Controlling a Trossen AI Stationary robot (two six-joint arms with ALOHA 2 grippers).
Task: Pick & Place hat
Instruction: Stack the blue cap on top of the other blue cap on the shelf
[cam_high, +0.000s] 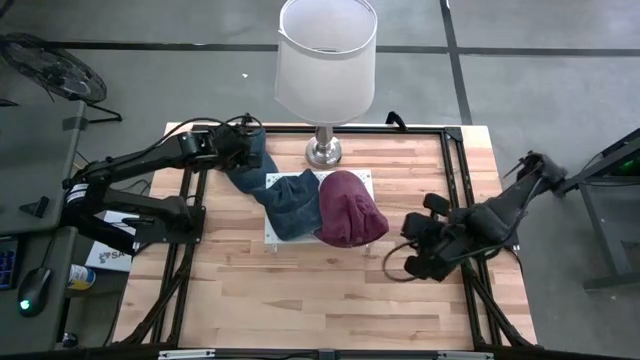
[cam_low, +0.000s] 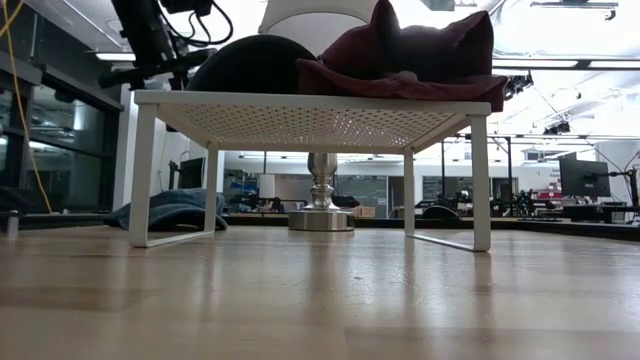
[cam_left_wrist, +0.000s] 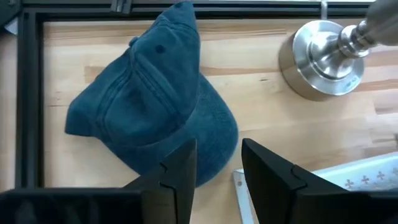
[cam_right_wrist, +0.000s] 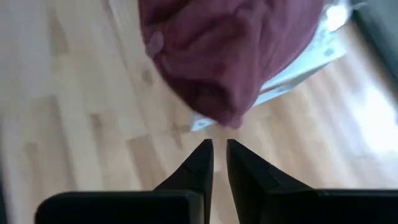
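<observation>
No legible text, label, brand or number in any of the 4 views, other than two letters in the high view. A box (cam_high: 108, 255) on the floor at about 8 o'clock from the table (cam_high: 300, 300) carries dark print, partly readable as "SA". The far monitors (cam_low: 585, 178) in the low view show nothing readable.
</observation>
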